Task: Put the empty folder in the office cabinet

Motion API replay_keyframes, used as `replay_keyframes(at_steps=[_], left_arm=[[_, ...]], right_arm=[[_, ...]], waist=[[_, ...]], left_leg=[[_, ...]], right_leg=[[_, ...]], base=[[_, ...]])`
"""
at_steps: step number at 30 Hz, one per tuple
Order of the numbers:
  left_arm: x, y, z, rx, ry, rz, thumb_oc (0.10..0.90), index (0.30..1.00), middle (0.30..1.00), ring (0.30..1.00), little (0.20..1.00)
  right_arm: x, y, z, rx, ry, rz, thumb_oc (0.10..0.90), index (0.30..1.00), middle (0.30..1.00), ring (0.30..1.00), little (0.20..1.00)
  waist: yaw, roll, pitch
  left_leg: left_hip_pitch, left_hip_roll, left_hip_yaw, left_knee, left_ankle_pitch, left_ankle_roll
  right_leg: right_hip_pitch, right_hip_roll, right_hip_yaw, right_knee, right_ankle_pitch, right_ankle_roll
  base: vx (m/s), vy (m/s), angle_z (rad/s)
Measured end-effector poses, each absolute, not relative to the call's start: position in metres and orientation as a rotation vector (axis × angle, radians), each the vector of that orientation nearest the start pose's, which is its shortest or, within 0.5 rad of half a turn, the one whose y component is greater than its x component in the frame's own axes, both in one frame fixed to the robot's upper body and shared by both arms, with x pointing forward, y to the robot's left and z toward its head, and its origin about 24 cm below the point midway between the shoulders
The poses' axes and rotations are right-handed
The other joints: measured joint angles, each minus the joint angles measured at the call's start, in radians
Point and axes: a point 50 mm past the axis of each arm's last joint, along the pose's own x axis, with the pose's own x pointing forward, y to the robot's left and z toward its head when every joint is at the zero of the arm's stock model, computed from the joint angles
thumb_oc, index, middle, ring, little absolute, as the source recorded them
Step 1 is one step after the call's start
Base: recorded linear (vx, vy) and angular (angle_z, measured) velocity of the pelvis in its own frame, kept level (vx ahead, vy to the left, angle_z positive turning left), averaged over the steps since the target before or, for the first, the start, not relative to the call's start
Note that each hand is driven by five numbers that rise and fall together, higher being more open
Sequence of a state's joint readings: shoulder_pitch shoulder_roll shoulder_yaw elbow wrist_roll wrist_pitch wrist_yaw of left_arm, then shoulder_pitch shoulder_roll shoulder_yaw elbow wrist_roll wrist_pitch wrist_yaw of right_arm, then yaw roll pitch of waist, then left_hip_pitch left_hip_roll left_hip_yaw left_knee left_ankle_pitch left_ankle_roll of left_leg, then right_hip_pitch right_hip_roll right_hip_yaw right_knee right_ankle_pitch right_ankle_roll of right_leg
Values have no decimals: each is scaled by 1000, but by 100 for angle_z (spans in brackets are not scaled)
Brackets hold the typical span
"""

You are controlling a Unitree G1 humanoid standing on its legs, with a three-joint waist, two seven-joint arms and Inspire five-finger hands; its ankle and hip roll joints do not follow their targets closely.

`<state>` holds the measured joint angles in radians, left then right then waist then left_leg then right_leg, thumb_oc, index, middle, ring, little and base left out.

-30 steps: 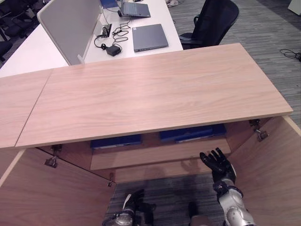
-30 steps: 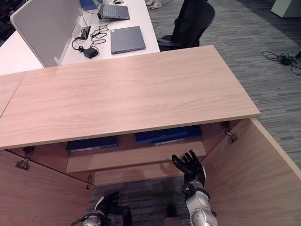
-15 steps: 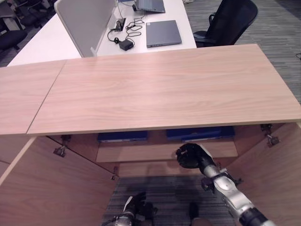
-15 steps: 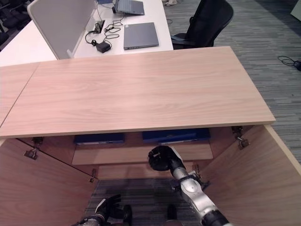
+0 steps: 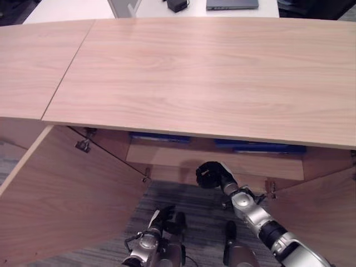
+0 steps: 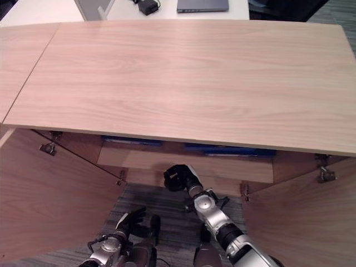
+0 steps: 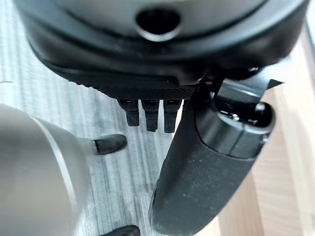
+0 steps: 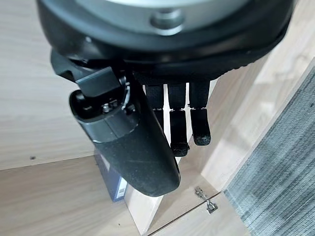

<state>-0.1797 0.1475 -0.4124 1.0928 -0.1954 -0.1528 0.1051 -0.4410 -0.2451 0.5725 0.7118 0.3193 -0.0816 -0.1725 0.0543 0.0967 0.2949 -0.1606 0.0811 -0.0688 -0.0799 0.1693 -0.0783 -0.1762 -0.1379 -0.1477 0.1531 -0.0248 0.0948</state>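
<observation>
Folders: three blue ones lie flat on the cabinet shelf [image 5: 222,163] under the top [image 5: 211,72]. One sits left of centre [image 5: 160,137], the other two overlap to the right [image 5: 261,147]. Only their front edges show below the top's lip. Can't tell which one is the empty folder.

Right hand [image 6: 179,177] is in the cabinet opening, just in front of the shelf edge, between the left folder and the right ones. It holds nothing. In the right wrist view the fingers [image 8: 177,123] are curled shut, side by side, with the thumb alongside. A blue folder [image 8: 114,184] shows past them against the wood. No contact with it visible; from the head views I can't tell whether the hand touches the shelf edge.

Left hand [image 5: 166,217] is low, over the carpet [image 5: 183,197], well apart from the cabinet. In the left wrist view the fingers [image 7: 150,113] are loose and empty.

Both doors stand open: left door [image 5: 67,200], right door [image 6: 300,222]. Hinges [image 6: 325,173] show at the upper inside corners.

Behind the cabinet is a white desk [image 6: 55,8] with a closed laptop [image 6: 203,5] and a black power adapter [image 6: 148,6].
</observation>
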Motion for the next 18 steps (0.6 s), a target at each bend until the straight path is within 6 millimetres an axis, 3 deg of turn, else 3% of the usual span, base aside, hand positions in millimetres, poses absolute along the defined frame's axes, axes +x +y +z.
replay_keyframes(at_steps=[3, 6, 10, 18], left_arm=[[209, 151, -119, 270, 731, -147, 800, 900, 900, 900, 900], [218, 150, -114, 272, 708, -153, 800, 900, 900, 900, 900], [237, 150, -101, 299, 643, -171, 800, 900, 900, 900, 900], [228, 153, -107, 305, 673, -174, 800, 900, 900, 900, 900]], right_arm=[[328, -118, 8, -239, 230, 161, 400, 300, 300, 300, 300], [341, -123, 26, -226, 181, 115, 400, 300, 300, 300, 300], [368, -132, 67, -188, 72, 31, 400, 300, 300, 300, 300], [376, -134, 87, -169, 12, -6, 400, 300, 300, 300, 300]], waist=[[12, 14, 52], [41, 10, 84], [73, 1, 135], [87, -3, 137]], left_leg=[[-32, -2, -30, 7, 12, -10], [-58, -7, -42, 36, 19, -17], [-157, -41, -87, 176, -25, -35], [-178, -43, -105, 261, -79, -49]], right_leg=[[-45, -8, -21, 70, -30, -5], [-85, -17, -33, 152, -68, -12], [-188, -67, -52, 355, -169, -44], [-205, -73, -57, 450, -224, -59]], base=[[-94, -23, 27], [-124, -55, 19], [-25, -28, 37], [25, -16, 7]])
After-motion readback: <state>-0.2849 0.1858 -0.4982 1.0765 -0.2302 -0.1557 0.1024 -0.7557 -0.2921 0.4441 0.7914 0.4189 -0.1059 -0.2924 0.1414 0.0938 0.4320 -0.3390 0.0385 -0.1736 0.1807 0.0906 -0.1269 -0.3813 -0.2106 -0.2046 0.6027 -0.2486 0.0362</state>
